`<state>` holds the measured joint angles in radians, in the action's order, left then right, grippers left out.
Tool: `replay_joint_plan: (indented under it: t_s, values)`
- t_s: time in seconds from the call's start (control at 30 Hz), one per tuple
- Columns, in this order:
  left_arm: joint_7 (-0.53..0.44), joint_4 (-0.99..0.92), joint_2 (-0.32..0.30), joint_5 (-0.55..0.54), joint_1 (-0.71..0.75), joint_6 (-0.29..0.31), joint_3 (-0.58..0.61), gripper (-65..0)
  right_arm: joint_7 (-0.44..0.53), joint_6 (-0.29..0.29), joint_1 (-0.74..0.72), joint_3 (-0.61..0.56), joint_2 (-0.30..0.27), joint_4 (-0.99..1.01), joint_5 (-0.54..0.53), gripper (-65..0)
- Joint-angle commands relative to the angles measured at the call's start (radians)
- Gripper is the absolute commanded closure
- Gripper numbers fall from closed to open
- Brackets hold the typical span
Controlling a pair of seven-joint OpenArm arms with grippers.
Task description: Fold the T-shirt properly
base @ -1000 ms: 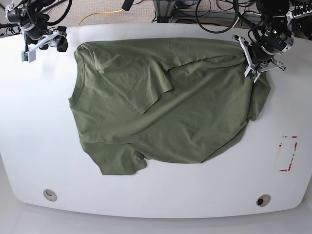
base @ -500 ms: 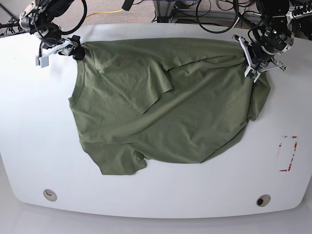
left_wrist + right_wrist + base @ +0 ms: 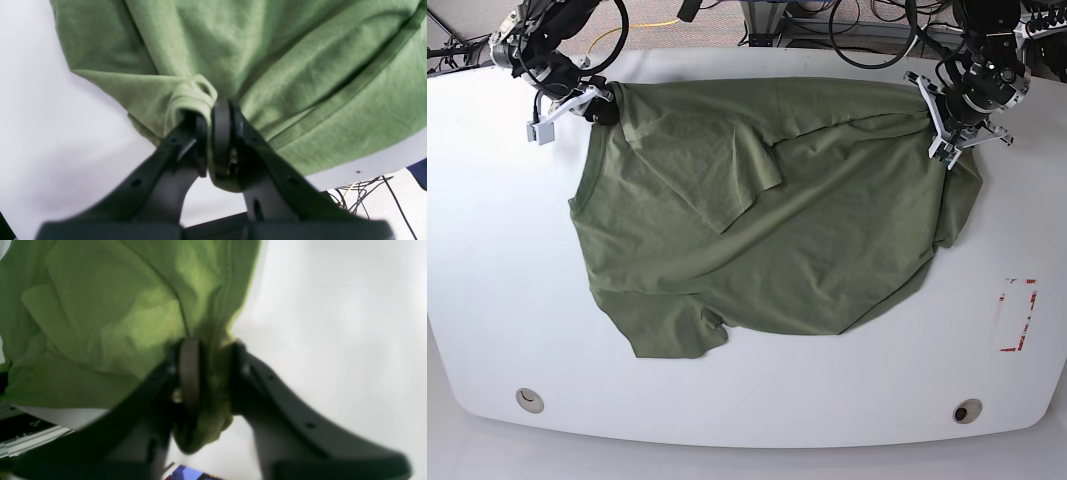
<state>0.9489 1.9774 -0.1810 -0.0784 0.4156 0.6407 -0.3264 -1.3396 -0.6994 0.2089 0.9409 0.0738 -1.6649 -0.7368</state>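
Even, bright overhead lighting; shadows are soft. The base view is sharp. The right wrist view is blurred throughout, its upper-right area washed out.

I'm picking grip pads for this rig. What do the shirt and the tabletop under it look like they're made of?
The olive-green short-sleeved T-shirt looks like soft knit cloth, probably cotton jersey: matte, fine-grained, and it wrinkles and bunches where the left pincer pinches it. The white table looks like smooth, hard laminate or painted board, slightly glossy; which one, the look leaves open.
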Motion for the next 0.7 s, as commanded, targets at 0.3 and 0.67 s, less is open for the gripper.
replay_joint_plan:
  t_s: [0.3,0.67]
  values:
    - [-0.015,0.018,-0.010,-0.008,-0.014,-0.002,-0.007,0.0,-0.008,0.001,0.068,-0.006,-0.030,-0.133,-0.002,0.0]
    - [-0.166,0.032,0.042,-0.005,-0.100,-0.002,-0.003,0.0,-0.008,0.001,0.063,-0.009,-0.079,-0.303,0.001,0.0]
